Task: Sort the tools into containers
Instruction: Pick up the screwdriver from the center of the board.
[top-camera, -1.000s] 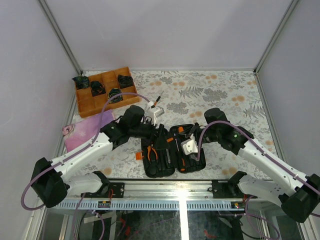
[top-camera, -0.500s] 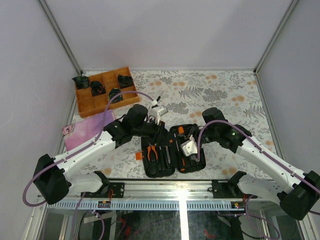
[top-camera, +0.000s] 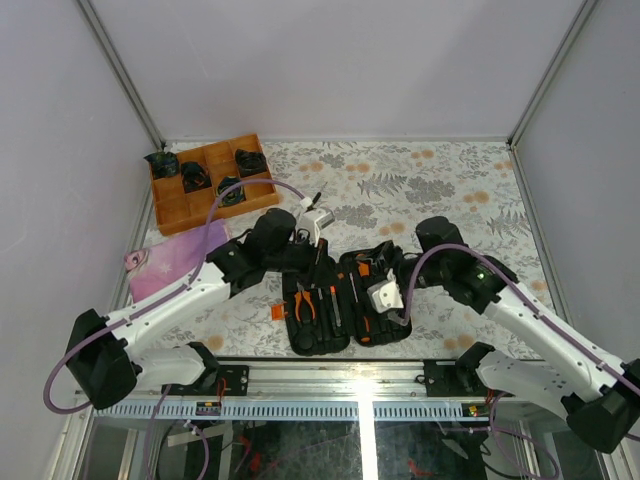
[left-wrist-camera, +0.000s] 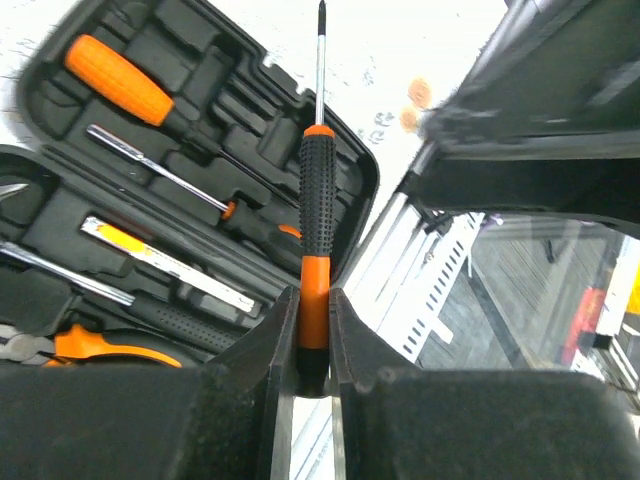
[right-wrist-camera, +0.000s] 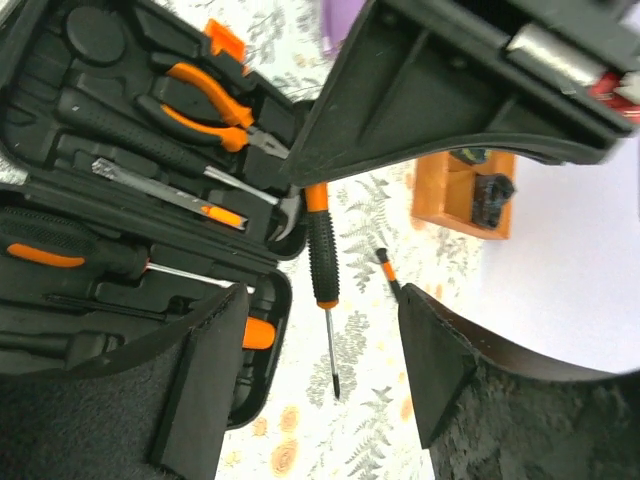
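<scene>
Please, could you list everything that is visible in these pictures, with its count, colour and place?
case: one, black, open, near middle of the table
pliers: one, orange handles, in the case
other tools: several, orange, black and steel, in the case; exact count unclear
screwdriver: one, black and orange, at the case's far edge
small driver: one, black and orange, loose beyond the case
tray: one, orange-brown wood, far left corner
black things: four, in the tray's compartments
cloth: one, pink-purple, left side, before the tray
table: one, floral
left hand: shut on the screwdriver
right hand: open, above the case
</scene>
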